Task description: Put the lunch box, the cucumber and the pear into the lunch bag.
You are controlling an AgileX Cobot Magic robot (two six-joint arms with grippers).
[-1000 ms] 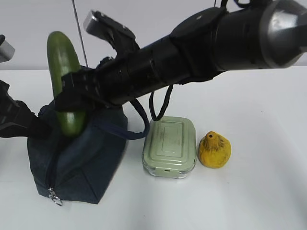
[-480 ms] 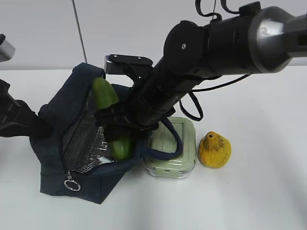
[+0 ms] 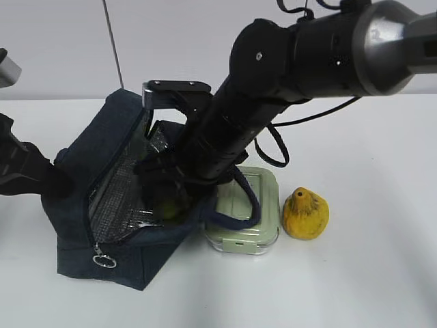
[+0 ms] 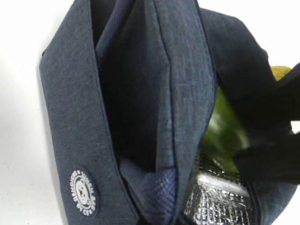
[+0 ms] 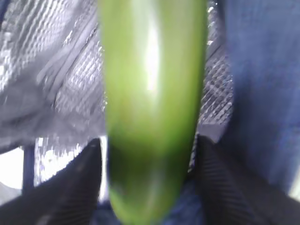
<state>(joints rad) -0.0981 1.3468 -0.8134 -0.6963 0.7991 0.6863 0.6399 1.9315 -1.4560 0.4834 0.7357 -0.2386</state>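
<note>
Exterior: the right end effector (image 3: 167, 188) reaches into the bag (image 3: 75, 253), cucumber (image 3: 166, 207) low inside; box (image 3: 249, 219) and pear (image 3: 306, 214) wait on the counter (image 3: 369, 273).

Left wrist: that end effector is unseen, its state untellable; the bag gapes, probably held open.

Right wrist: fingers (image 5: 70, 187) open around the cucumber (image 5: 150, 93) inside the lining.

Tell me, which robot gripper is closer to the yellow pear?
The right gripper. It is down inside the lunch bag with the cucumber, and the lunch box sits between bag and pear. The left gripper is at the bag's far side.
</note>
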